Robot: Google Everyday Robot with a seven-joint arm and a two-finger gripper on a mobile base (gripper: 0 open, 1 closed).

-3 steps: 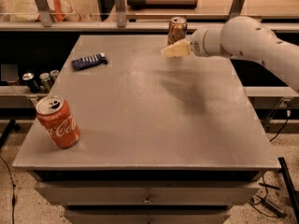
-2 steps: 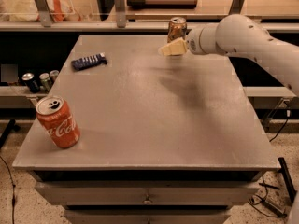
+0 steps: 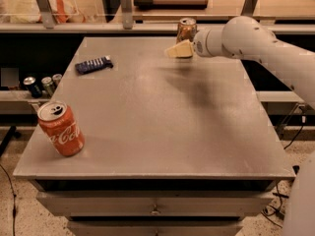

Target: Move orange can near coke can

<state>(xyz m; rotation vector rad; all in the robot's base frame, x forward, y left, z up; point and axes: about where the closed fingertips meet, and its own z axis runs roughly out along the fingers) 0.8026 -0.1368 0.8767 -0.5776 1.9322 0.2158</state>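
The orange can (image 3: 186, 29) stands upright at the far edge of the grey table (image 3: 157, 132), right of its middle. My gripper (image 3: 178, 49) is at the end of the white arm that reaches in from the right. It sits just in front of the orange can's lower part and hides its base. The coke can (image 3: 61, 128) is bright red with white script and stands upright near the table's front left corner, far from the orange can.
A dark blue packet (image 3: 93, 65) lies at the table's far left. Several small dark cans (image 3: 43, 84) stand on a lower shelf to the left. A shelf with posts (image 3: 125, 4) and a bag runs behind the table. Drawers sit under the front edge.
My gripper has shifted slightly left, staying in front of the orange can. Both cans and the packet are where they were.
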